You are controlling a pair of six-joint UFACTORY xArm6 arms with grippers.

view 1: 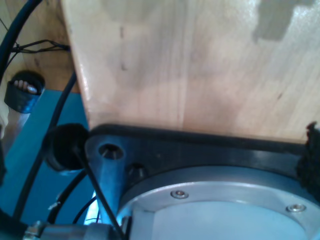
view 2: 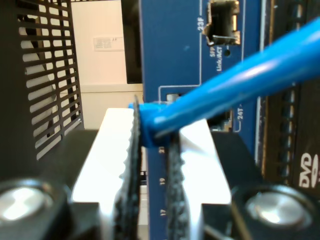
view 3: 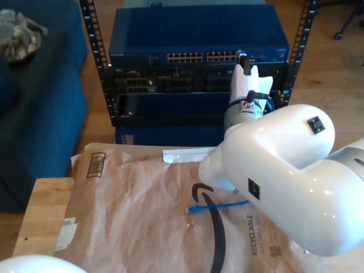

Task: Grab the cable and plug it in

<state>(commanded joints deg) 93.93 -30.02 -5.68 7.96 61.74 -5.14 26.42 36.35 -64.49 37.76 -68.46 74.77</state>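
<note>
My second gripper is clamped on the cable just before the switch (free plug trails on the paper below), so insertion is probably next, requiring alignment; my first gripper's state: open and empty.

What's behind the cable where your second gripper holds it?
Behind the cable, held in my second gripper, is the blue switch panel with an open SFP slot and port numbers. The cable and jaws cover the port straight ahead, so I cannot see whether the plug has entered.
</note>
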